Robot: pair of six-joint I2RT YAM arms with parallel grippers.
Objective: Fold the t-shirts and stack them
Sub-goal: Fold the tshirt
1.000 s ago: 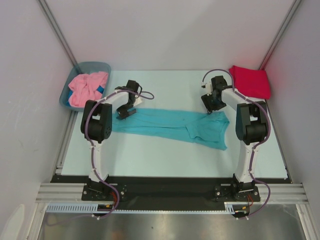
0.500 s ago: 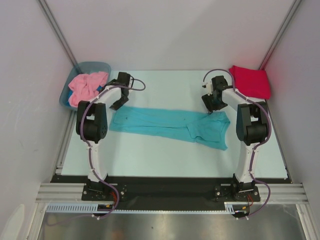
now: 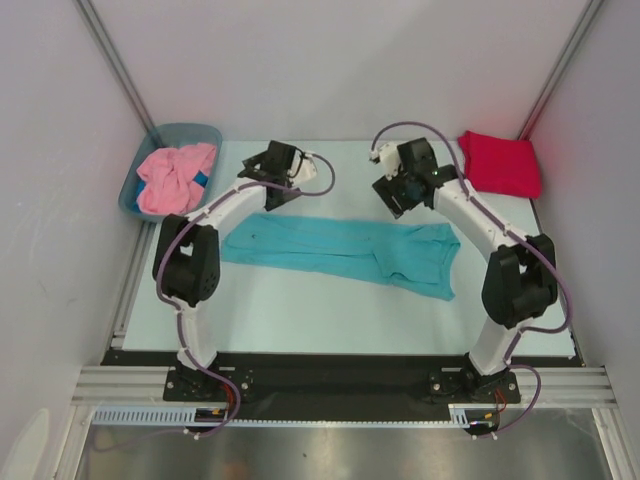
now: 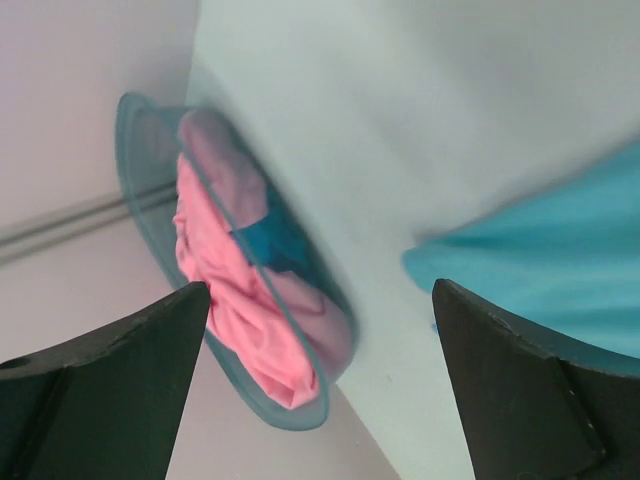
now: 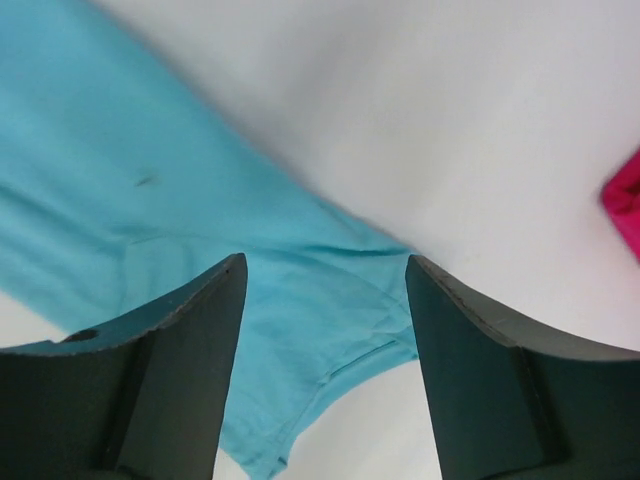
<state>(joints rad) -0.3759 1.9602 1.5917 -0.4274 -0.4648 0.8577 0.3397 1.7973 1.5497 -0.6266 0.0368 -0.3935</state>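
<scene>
The turquoise t-shirt [image 3: 340, 248] lies on the table as a long, partly folded band, also seen in the left wrist view [image 4: 560, 270] and the right wrist view [image 5: 150, 200]. At the back right lies the folded crimson t-shirt [image 3: 502, 160], whose edge [image 5: 628, 200] shows in the right wrist view. The pink t-shirt [image 3: 175, 175] is bunched in the tub [image 3: 185, 128]. My left gripper [image 3: 274, 192] hangs open above the table behind the turquoise shirt's left end, holding nothing [image 4: 320, 300]. My right gripper [image 3: 394, 198] is open above the shirt's back edge, holding nothing [image 5: 325, 270].
The grey-blue tub [image 4: 140, 170] stands in the back left corner against the left wall. White walls close in the table on three sides. A black strip with the arm bases [image 3: 330, 375] runs along the near edge.
My left gripper has lifted off the turquoise shirt's left end and swung back and to the right. My right gripper has risen off the shirt's right end, moved left and opened wider.
</scene>
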